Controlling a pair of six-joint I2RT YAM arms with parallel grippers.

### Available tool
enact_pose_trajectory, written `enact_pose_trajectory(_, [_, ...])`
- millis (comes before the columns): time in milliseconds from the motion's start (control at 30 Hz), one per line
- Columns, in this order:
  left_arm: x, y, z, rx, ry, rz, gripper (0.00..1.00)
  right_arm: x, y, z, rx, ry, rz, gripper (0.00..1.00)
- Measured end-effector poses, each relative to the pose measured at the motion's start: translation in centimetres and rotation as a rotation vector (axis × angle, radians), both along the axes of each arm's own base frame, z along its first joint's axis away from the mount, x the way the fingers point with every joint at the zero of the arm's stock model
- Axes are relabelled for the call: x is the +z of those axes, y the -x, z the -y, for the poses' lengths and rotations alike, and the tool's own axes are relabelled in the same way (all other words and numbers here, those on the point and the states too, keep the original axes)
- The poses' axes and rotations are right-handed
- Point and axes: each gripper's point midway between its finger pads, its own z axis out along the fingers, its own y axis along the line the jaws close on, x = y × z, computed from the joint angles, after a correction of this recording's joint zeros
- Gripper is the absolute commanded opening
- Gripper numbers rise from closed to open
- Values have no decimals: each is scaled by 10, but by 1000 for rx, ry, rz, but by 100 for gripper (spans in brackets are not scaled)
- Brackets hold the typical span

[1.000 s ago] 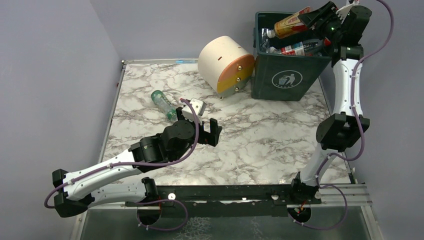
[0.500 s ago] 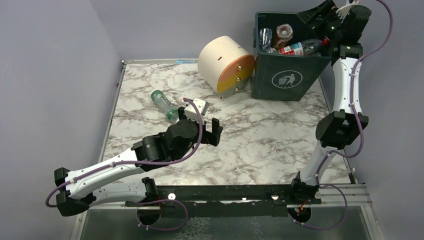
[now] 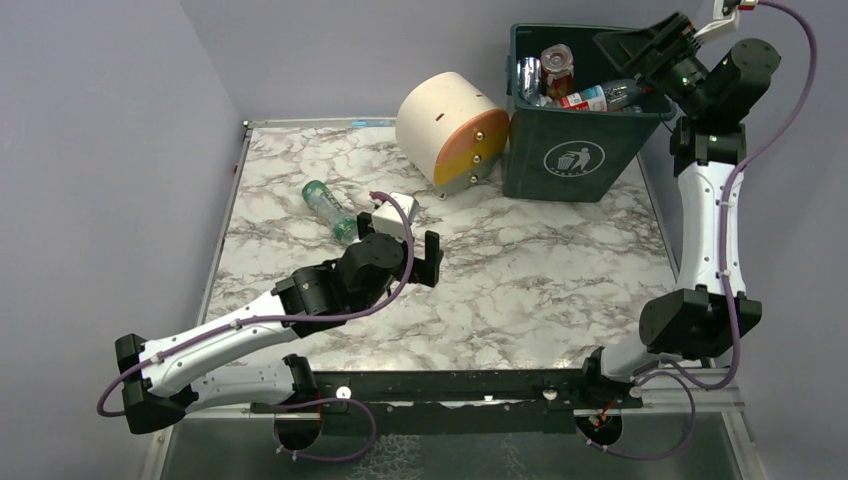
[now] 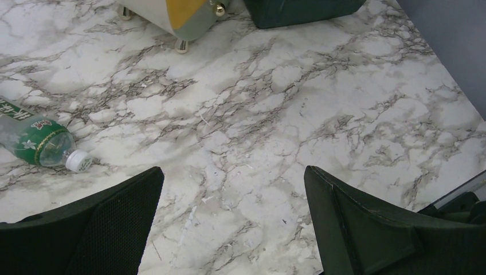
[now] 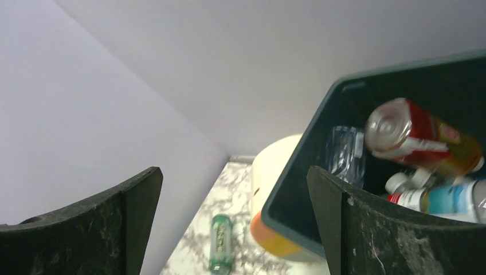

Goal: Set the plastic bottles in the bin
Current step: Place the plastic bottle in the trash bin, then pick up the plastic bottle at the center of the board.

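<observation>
One clear plastic bottle with a green label [image 3: 328,208] lies on its side on the marble table's left part; the left wrist view has it at the left edge [image 4: 40,146]. My left gripper [image 3: 430,260] hovers open to its right, nothing between the fingers [image 4: 232,172]. The dark green bin [image 3: 570,150] stands at the back right and holds several bottles, among them one with a red label [image 5: 418,134]. My right gripper [image 3: 632,45] hangs open and empty above the bin's far right corner [image 5: 233,172]. In the right wrist view the green bottle [image 5: 220,240] shows far below.
A cream-and-orange round drawer unit [image 3: 450,128] lies against the bin's left side, also in the left wrist view [image 4: 172,11] and the right wrist view [image 5: 275,166]. Lilac walls close the left, back and right. The arms' black base rail [image 3: 450,385] runs along the near edge.
My right gripper opened and dropped the orange-and-red bottle into the bin, then the arm swung up and to the right. The left arm crept slightly to the right.
</observation>
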Motion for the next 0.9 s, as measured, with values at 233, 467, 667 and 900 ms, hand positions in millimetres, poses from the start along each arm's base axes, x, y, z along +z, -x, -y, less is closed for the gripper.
enact_pose_trajectory(233, [-18,-26,-12,89,-11,-61,99,-57,39,-25,124,-52,-105,100])
enact_pose_trajectory(467, [-55,-55,-47,217,-36,-157,99,-85,81,-57,227,-55,-152,100])
enact_pose_trajectory(667, [-84,-82,-87,357,-37,-230,99,-98,117,-98,341,-11,-147,99])
enact_pose_trajectory(900, [-121,-116,-130,514,-45,-318,99,-151,139,-147,479,34,-264,99])
